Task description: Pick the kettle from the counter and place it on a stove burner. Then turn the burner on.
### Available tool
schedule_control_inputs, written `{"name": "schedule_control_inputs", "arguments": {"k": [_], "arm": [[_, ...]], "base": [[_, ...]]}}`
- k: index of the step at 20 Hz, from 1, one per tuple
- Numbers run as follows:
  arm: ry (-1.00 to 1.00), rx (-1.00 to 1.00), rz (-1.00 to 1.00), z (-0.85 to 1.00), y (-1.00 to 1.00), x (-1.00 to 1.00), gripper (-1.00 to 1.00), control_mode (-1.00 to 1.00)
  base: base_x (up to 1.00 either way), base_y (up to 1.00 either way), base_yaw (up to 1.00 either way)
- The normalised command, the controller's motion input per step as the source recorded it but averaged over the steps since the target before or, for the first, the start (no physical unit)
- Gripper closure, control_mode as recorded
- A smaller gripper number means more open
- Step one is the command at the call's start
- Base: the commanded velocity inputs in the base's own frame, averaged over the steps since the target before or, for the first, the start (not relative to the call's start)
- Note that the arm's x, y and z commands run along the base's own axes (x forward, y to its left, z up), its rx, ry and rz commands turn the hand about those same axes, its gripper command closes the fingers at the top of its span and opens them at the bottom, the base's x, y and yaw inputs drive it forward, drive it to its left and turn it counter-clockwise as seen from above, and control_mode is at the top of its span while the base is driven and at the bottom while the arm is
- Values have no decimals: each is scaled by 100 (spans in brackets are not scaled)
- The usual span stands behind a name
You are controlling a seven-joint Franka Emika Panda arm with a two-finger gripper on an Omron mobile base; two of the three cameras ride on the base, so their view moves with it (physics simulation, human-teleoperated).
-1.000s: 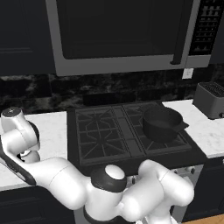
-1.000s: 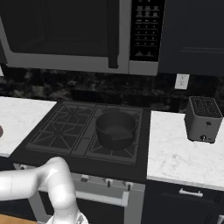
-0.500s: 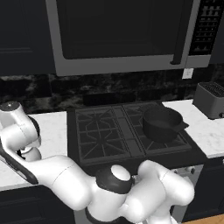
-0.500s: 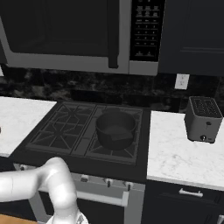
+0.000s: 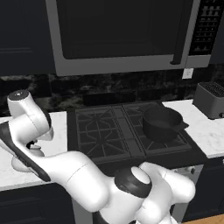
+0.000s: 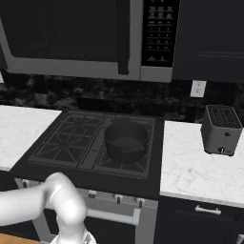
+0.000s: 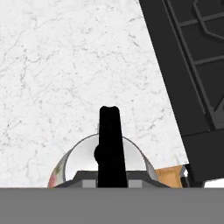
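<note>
White marble counter (image 7: 52, 65), cooktop (image 7: 192, 61) at 2 o'clock; gripper (image 7: 109, 181) clenched on kettle (image 7: 81, 159) handle (image 7: 109, 140), above counter.

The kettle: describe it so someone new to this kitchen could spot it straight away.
Start at the black cooktop under the microwave, then move to the white marble counter on its left. The kettle is there: small, round, silvery-white, with a black arched handle, unlike the bigger black pot on the grates.
</note>
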Motion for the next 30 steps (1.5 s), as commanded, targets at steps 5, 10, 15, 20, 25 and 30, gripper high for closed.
{"name": "schedule_control_inputs", "arguments": {"k": [5,10,15,20,25,30], "arm": [[-8,0,-16,28,-74,0,100,-100],[-9,-5,-14,20,-58,0,100,-100],[-13,-8,-11,16,-57,0,100,-100],[-8,-9,-10,14,-65,0,100,-100],[-4,-6,-11,17,-66,9,100,-100],[-3,-4,-9,15,-63,24,100,-100]], "base": [[0,0,0],[0,0,0],[0,0,0],[0,0,0],[0,0,0],[0,0,0]]}}
